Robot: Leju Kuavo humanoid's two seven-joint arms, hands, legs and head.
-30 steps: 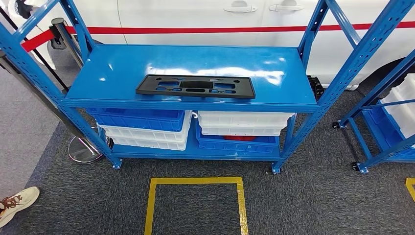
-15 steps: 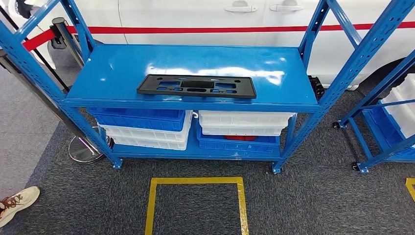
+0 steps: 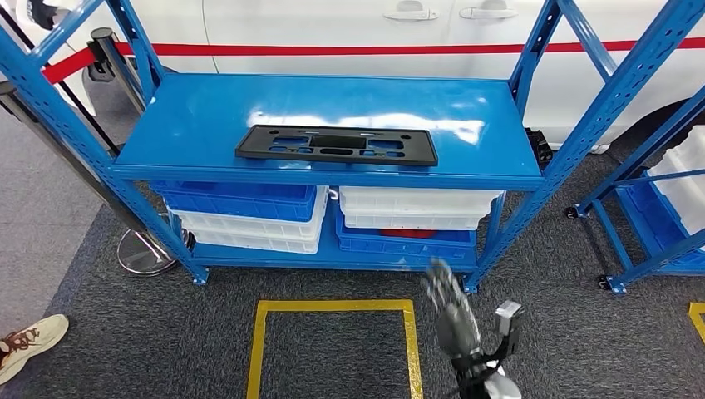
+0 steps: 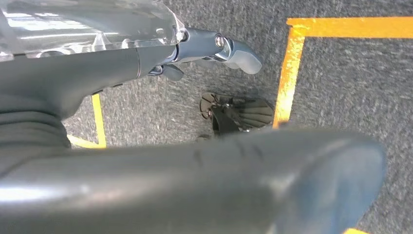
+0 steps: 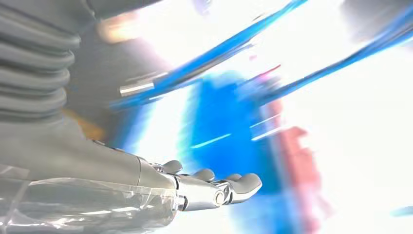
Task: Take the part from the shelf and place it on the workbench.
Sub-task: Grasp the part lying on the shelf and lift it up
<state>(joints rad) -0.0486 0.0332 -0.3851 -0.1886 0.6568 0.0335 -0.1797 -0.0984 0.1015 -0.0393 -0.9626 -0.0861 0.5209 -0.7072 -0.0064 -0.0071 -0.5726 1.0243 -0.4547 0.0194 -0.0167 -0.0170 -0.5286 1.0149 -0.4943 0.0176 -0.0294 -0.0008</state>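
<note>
A flat black plastic part point(image 3: 336, 145) with several cut-outs lies near the front edge of the blue shelf point(image 3: 191, 125), on its top level. My right hand point(image 3: 465, 332) is raised low in the head view, well below and in front of the shelf and right of the part, blurred. In the right wrist view that hand point(image 5: 195, 187) has its fingers stretched out and holds nothing, with the blue rack blurred beyond it. My left hand point(image 4: 214, 48) hangs over the grey carpet with its fingers apart and holds nothing.
Blue and white bins point(image 3: 249, 216) fill the lower shelf. A yellow tape square point(image 3: 332, 309) marks the carpet in front. A second blue rack point(image 3: 657, 208) stands at the right, a stanchion base point(image 3: 141, 253) at the left, a white car point(image 3: 332, 25) behind. A person's shoe point(image 3: 29, 342) shows lower left.
My right hand has come up into the bottom of the head view. The view has shifted slightly; the part lies as before.
</note>
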